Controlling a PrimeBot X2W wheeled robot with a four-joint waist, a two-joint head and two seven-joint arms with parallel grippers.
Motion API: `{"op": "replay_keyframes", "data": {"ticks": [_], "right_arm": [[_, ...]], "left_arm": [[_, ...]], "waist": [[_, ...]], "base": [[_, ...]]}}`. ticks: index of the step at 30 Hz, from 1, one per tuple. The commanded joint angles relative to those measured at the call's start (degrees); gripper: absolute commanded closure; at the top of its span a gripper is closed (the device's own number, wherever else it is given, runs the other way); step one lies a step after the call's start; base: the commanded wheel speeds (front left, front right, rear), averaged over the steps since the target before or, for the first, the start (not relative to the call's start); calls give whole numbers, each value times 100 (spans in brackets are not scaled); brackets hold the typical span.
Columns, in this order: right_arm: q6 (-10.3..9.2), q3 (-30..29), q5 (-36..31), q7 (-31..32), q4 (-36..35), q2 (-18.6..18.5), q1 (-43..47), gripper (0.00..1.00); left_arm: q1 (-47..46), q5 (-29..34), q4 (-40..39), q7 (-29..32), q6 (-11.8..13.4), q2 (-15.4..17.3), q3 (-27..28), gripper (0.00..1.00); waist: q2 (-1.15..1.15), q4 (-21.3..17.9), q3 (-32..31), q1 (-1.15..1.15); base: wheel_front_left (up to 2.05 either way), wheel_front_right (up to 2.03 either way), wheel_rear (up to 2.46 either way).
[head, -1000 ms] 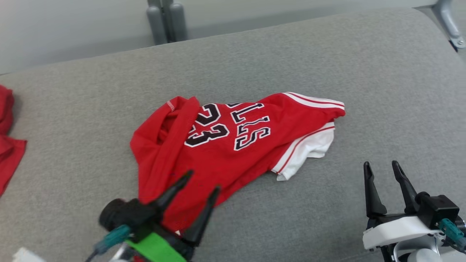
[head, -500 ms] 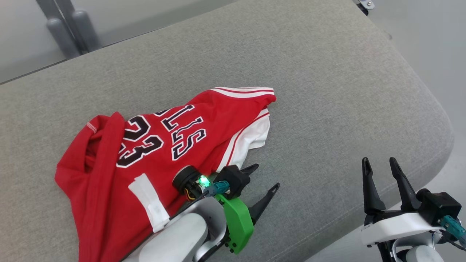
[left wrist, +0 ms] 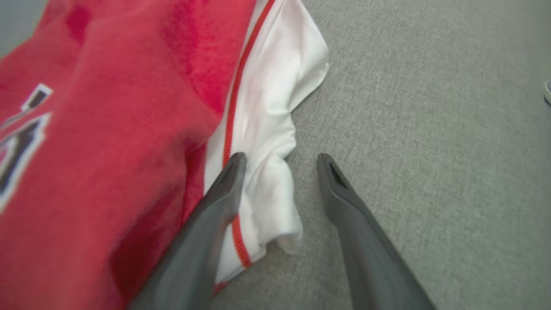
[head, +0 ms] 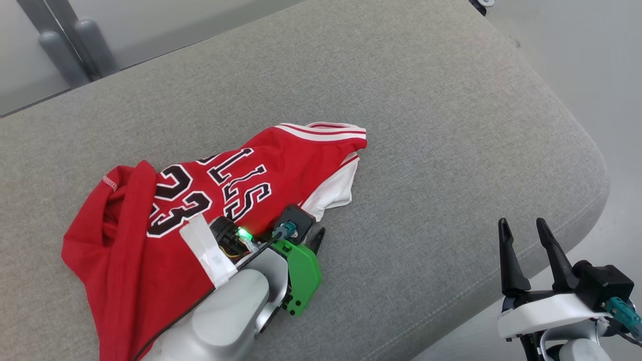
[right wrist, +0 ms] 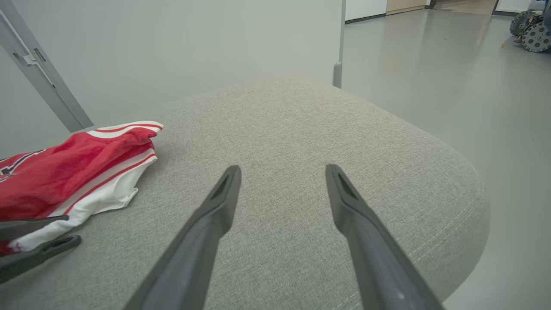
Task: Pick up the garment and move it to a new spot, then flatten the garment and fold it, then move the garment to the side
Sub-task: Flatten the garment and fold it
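23 and "LLS", black white-edged, on red garment [head: 281, 160].

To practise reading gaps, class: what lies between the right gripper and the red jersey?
Bare grey cushion, as the right wrist view shows; the right gripper hangs open, apart from the jersey. The left gripper sits at the jersey's white edge.
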Motion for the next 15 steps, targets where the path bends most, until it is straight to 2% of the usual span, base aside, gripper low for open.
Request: {"op": "replay_keyframes", "data": {"ticks": [1, 4, 7, 9, 12, 14, 15], "right_arm": [[0, -3, -47, -16, 10, -1, -43, 0], [0, -12, -80, -16, 11, -3, 4, 0], [0, -52, -124, -16, -3, -2, 46, 0], [0, -83, -157, -16, -1, -2, 79, 0], [0, -82, -212, -16, 20, -3, 104, 0], [0, -88, -217, -16, 29, -2, 106, 0], [0, -71, -236, -16, 42, -2, 107, 0]], "left_arm": [[-15, -110, 98, -9, -41, 23, 33, 100], [13, -399, -52, -219, -183, -106, 239, 100], [167, -1126, -411, -239, -427, -200, 666, 100], [259, -1750, -826, -85, -611, -272, 891, 100], [438, -2741, -1431, 356, -739, -302, 1112, 100], [434, -2979, -1648, 574, -750, -299, 1125, 100], [431, -2922, -1647, 602, -746, -237, 1066, 82]], "waist": [[0, 53, -53, 0], [0, 84, -106, 0], [0, 128, -128, 0], [0, 169, -136, 0], [0, 211, -146, 0], [0, 243, -155, 0], [0, 260, -158, 0]], "base": [[0, 0, 0], [0, 0, 0], [0, 0, 0], [0, 0, 0], [0, 0, 0], [0, 0, 0], [0, 0, 0]]}}
